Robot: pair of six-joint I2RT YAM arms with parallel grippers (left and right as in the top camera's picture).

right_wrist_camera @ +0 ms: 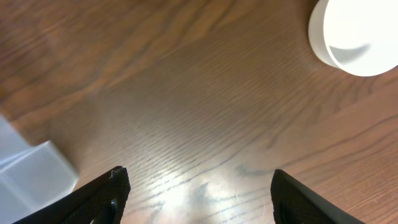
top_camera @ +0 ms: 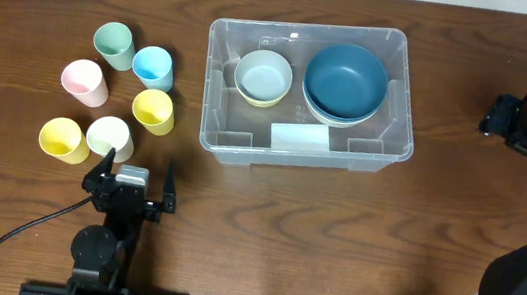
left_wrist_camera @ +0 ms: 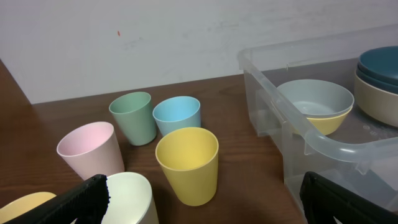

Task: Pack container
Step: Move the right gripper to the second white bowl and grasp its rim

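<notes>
The clear plastic container [top_camera: 390, 143] stands at the table's middle. Inside it are a grey bowl [top_camera: 263, 74] nested in a yellow one, and stacked blue bowls [top_camera: 346, 80]. My left gripper [top_camera: 133, 182] is open near the front edge, just in front of the white cup [top_camera: 109, 135]. In the left wrist view the open left gripper [left_wrist_camera: 203, 208] has the white cup [left_wrist_camera: 130, 199] by its left finger and a yellow cup [left_wrist_camera: 188, 163] ahead, with the container's rim [left_wrist_camera: 323, 146] to the right. My right gripper [top_camera: 512, 118] hovers open right of the container, and in its wrist view the right gripper [right_wrist_camera: 199, 177] spans only bare wood.
Several cups stand left of the container: green [top_camera: 113, 43], blue [top_camera: 153, 67], pink [top_camera: 84, 81], and two yellow [top_camera: 153, 110] [top_camera: 63, 139]. A white round object [right_wrist_camera: 354, 34] lies at the top right of the right wrist view. The container's corner [right_wrist_camera: 31, 177] shows at that view's left.
</notes>
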